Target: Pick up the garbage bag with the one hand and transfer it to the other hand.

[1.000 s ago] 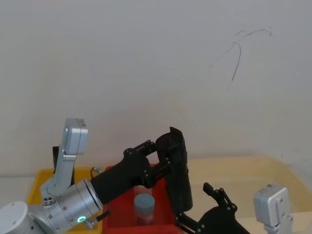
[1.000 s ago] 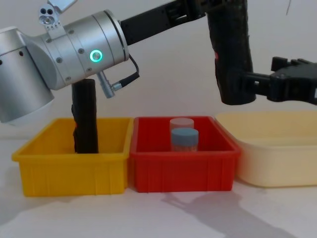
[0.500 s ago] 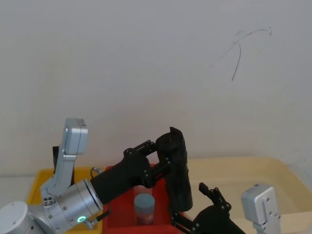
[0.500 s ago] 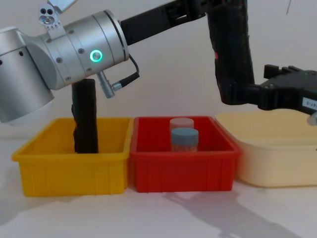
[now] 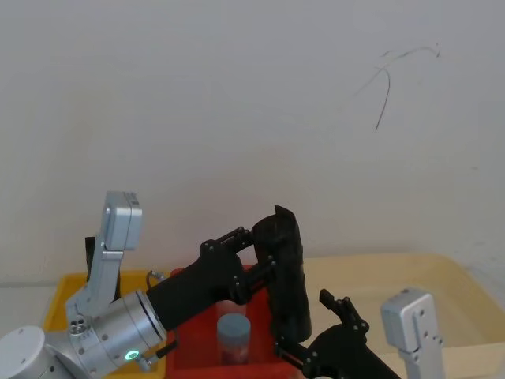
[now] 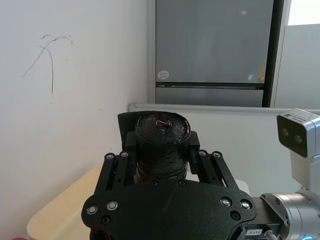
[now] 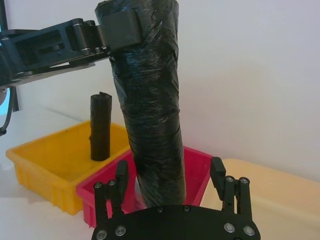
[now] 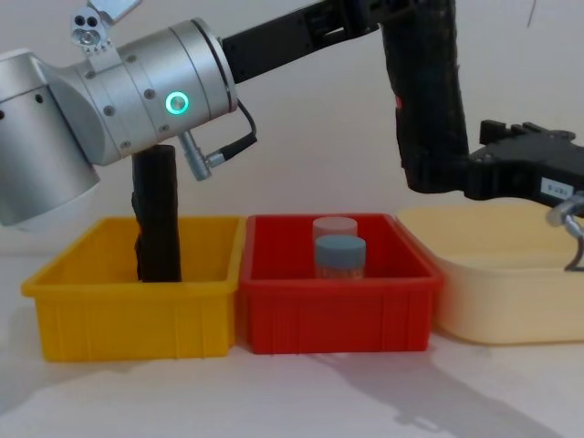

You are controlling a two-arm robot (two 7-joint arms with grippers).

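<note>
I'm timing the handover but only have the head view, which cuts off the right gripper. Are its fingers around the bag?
Observer: Yes; the right wrist view shows the right gripper open, a finger either side of the garbage bag's lower part.
Operator: How high is the bag?
Observer: In the chest view the bag, held near its top by the left gripper, hangs with its lower end clear above the red bin and the jars in it.
</note>
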